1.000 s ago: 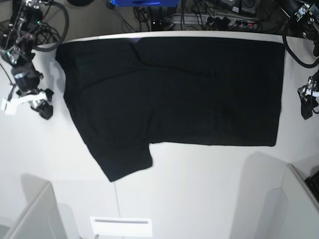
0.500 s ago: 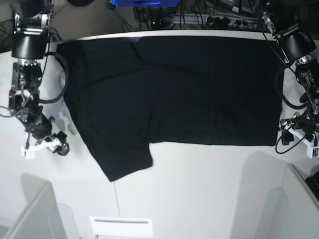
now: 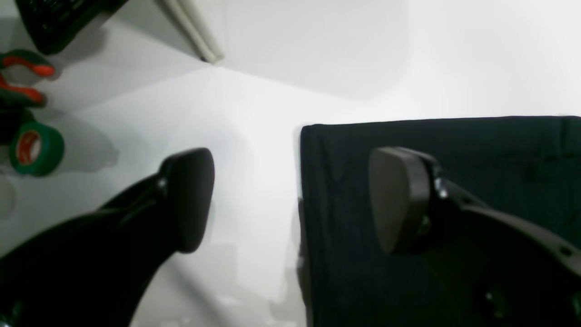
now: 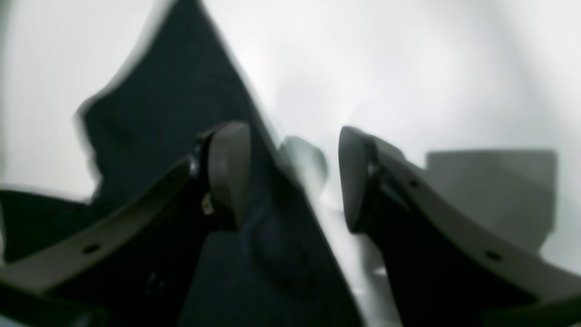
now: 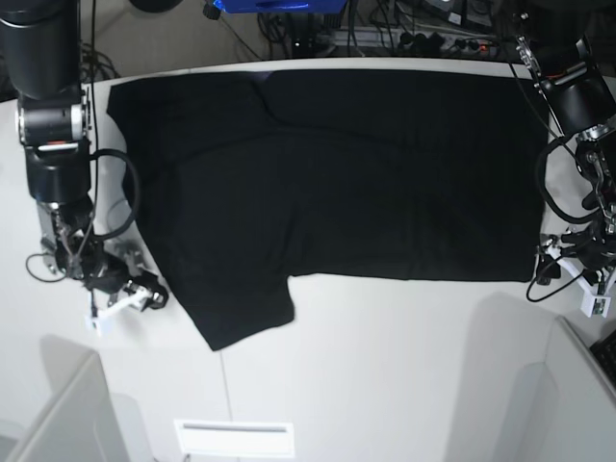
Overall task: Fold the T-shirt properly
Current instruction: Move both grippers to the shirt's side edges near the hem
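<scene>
The black T-shirt (image 5: 337,183) lies spread flat on the white table (image 5: 385,366), plain side up, with one sleeve (image 5: 245,313) pointing toward the front. My left gripper (image 5: 542,269) hangs open at the shirt's front right corner. In the left wrist view, the left gripper (image 3: 292,200) straddles the T-shirt's (image 3: 499,145) side edge, one finger above cloth and one above bare table. My right gripper (image 5: 159,292) is open at the sleeve's left edge. In the right wrist view, the right gripper (image 4: 295,177) has the T-shirt's (image 4: 172,91) edge running between its fingers. Nothing is held.
A green tape roll (image 3: 34,147), an orange-and-green tool (image 3: 22,77) and a black object (image 3: 59,18) lie beyond the table's right side. White partitions stand at the front left (image 5: 58,414) and front right (image 5: 577,385). Cables (image 5: 385,29) run behind the table.
Both arms have come in toward the shirt. The right gripper has moved forward and inward to the sleeve edge. The left gripper has moved forward to the shirt's front right corner.
</scene>
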You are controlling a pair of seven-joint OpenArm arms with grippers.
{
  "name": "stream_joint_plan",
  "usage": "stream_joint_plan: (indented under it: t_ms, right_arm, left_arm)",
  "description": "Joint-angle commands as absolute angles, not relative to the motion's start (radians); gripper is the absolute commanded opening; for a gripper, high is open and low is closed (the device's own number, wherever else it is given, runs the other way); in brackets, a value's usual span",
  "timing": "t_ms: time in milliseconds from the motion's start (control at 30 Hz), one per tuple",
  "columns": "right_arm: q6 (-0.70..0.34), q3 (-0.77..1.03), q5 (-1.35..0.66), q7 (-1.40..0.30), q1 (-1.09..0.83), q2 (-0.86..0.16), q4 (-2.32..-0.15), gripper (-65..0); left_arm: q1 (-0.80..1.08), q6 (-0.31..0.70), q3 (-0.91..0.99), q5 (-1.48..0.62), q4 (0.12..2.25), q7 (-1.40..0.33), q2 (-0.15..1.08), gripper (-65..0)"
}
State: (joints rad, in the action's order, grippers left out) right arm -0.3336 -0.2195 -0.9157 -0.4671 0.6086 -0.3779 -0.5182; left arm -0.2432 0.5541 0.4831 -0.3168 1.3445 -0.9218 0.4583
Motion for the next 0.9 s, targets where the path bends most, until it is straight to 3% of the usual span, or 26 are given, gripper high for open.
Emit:
stream_joint_plan:
  t_ms: [0,200,633,700,800,867]
  right_arm:
    - [-0.364,-0.249,-0.928,-0.432,0.671,-0.392,-0.489,-35.0]
    - [-0.489,-0.360,-0.929,-0.384,0.725,-0.360,-0.335,-35.0]
    - [-0.487,-0.363,-0.918,-0.351,0.704,-0.311,-0.332,-36.8]
    - [-0.486,-0.360,-0.855,-0.348,0.704,-0.306,-0.332,-43.8]
    - [-0.486,-0.352,-0.771,-0.341,0.704,-0.282,-0.332,-63.3]
    - [-0.486,-0.352,-0.759,-0.325,0.704,-0.277,-0.332,-65.0]
  left_arm:
    - [-0.251,0.556,0.490,-0.325,1.360,-0.903,0.489,-14.2]
    - [-0.208,0.558,0.490,-0.328,1.362,-0.900,0.513,-14.2]
    - [-0.173,0.559,0.572,-0.334,1.334,-0.900,0.518,-14.2]
    - [-0.179,0.559,0.572,-0.334,1.303,-0.900,0.518,-14.0]
    - [-0.185,0.559,0.570,-0.334,1.253,-0.886,0.518,-13.2]
    - [-0.208,0.559,0.565,-0.323,1.230,-0.843,0.515,-13.0]
